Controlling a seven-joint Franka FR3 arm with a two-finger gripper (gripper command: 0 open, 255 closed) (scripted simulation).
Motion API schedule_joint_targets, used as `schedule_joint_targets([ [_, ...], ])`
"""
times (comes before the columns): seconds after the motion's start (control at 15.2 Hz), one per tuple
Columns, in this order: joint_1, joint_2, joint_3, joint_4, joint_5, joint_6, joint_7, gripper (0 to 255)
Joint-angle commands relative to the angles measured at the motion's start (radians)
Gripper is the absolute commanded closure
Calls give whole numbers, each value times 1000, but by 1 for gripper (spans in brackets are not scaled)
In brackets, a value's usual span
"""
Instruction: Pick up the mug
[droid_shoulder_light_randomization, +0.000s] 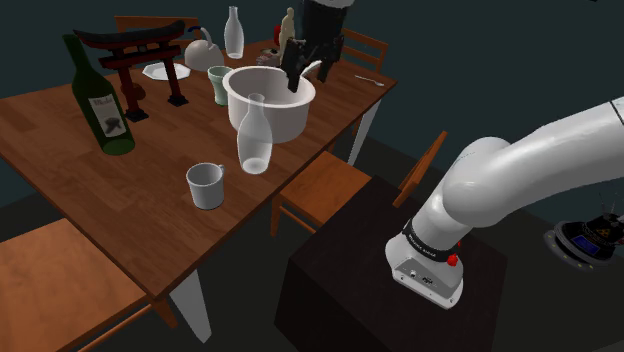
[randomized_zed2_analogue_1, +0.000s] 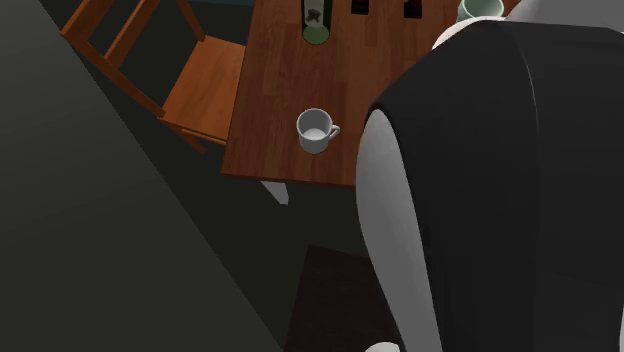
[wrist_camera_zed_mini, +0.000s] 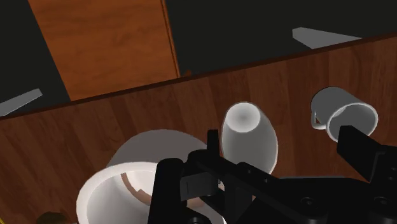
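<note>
The white mug (droid_shoulder_light_randomization: 205, 186) stands upright on the wooden table (droid_shoulder_light_randomization: 60, 150) near its front edge, handle toward the shoulder view's right. From above it appears as a mug (randomized_zed2_analogue_1: 315, 131) close to the table's edge. My black gripper (droid_shoulder_light_randomization: 308, 74) hangs open over the big white bowl (droid_shoulder_light_randomization: 268, 100), well behind and to the right of the mug in the shoulder view. Along the hand, the mug (wrist_camera_zed_mini: 341, 114) lies beyond the clear glass bottle (wrist_camera_zed_mini: 249, 136), off to one side of the gripper (wrist_camera_zed_mini: 284, 137), whose fingers hold nothing.
A clear glass bottle (droid_shoulder_light_randomization: 253, 136) stands between bowl and mug. A green wine bottle (droid_shoulder_light_randomization: 99, 100), a dark gate model (droid_shoulder_light_randomization: 140, 55), a pale green cup (droid_shoulder_light_randomization: 218, 83), a teapot (droid_shoulder_light_randomization: 203, 50) and another bottle (droid_shoulder_light_randomization: 233, 32) crowd the back. Wooden chairs (droid_shoulder_light_randomization: 330, 185) (randomized_zed2_analogue_1: 190, 90) flank the table.
</note>
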Motion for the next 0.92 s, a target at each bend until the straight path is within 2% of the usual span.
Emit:
schedule_joint_targets([
  [0.0, 6, 51, 29, 1, 3, 45, 25, 0],
  [0.46, 16, 270, 132, 45, -24, 194, 129, 0],
  [0.86, 26, 488, 208, 128, -106, 294, 242, 0],
])
